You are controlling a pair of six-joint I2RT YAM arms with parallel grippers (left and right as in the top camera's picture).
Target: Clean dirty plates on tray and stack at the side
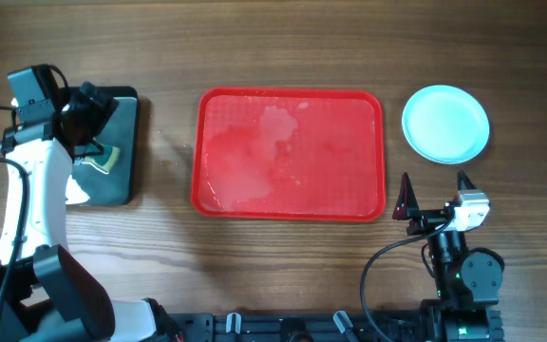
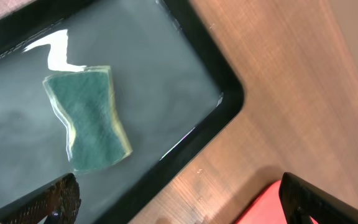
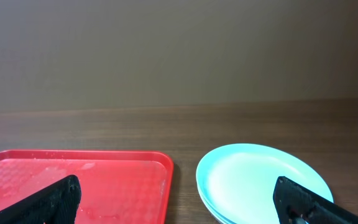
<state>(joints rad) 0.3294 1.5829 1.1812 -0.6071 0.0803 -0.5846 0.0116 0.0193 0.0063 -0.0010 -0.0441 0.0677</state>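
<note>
The red tray (image 1: 291, 152) lies mid-table with wet smears and no plates on it; it also shows in the right wrist view (image 3: 79, 186) and as a corner in the left wrist view (image 2: 263, 208). The plates (image 1: 445, 123) sit stacked on the wood right of the tray, a pale turquoise one on top; the stack shows in the right wrist view (image 3: 263, 183). My left gripper (image 2: 179, 202) is open and empty above the black tray's right edge. My right gripper (image 3: 179, 202) is open and empty, near the front right, facing tray and stack.
A narrow black tray (image 1: 112, 147) holding water stands at the left; it fills much of the left wrist view (image 2: 166, 74). A green and yellow sponge (image 2: 89, 118) lies in it, also seen from overhead (image 1: 103, 157).
</note>
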